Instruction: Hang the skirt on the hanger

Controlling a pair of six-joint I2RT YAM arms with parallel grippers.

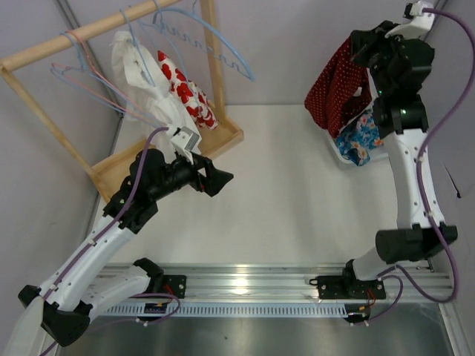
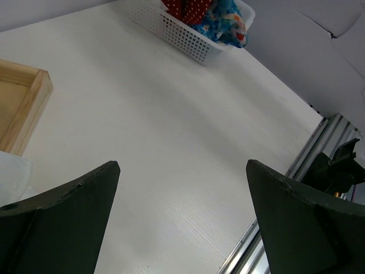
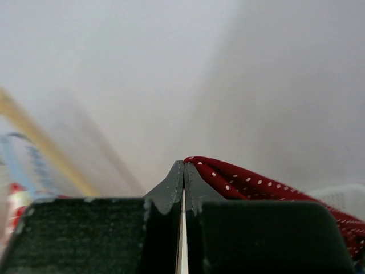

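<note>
The dark red skirt (image 1: 335,90) with tiny white dots hangs at the far right from my right gripper (image 1: 359,49), which is raised high above the basket. In the right wrist view the fingers (image 3: 183,166) are shut, with a fold of the skirt (image 3: 256,185) pinched at their tips. The skirt's lower end shows in the left wrist view (image 2: 187,8), at the basket. A thin pale-blue hanger (image 1: 136,43) hangs on the wooden rail at the far left. My left gripper (image 1: 216,180) is open and empty, well above the table beside the rack's base (image 2: 182,171).
A white perforated basket (image 2: 183,35) at the far right holds a blue floral garment (image 1: 359,141). The wooden rack (image 1: 104,28) carries pink hangers, a bigger blue hanger with a wavy bar (image 1: 223,46) and a white cloth with red blotches (image 1: 178,87). Its base frame (image 1: 223,142) lies on the table.
</note>
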